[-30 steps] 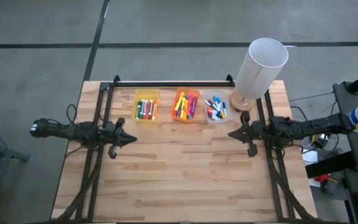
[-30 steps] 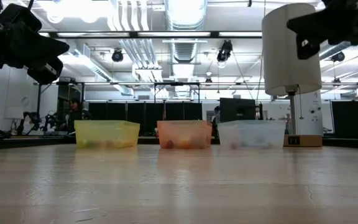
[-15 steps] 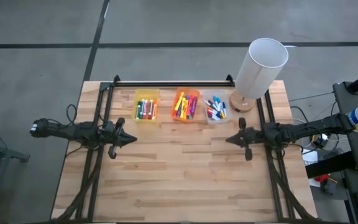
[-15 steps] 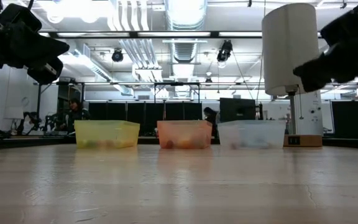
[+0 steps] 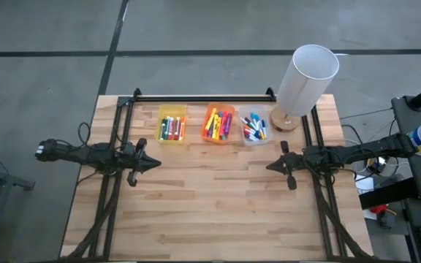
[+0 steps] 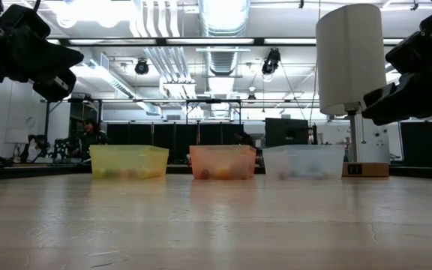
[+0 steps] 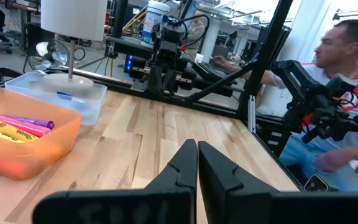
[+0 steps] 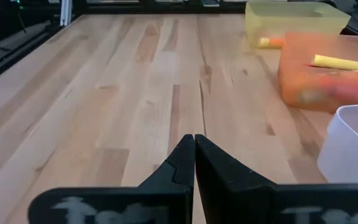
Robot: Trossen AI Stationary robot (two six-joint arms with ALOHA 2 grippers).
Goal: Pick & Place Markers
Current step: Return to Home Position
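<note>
The markers (image 5: pixel 216 126) I can see all lie in the orange bin (image 5: pixel 218 107) or its neighbours, the yellow bin (image 5: pixel 171 109) and clear bin (image 5: pixel 253 112), so sorting looks done. The left claw (image 5: pixel 154 164) and right claw (image 5: pixel 269 165), both pressed together and empty, hang above the counter (image 5: pixel 210 212), well apart to either side of the orange bin.

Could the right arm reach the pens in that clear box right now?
Probably yes: the right hand, shut and empty, hovers close to the clear bin, nothing stands between them, and its markers lie uncovered.
</note>
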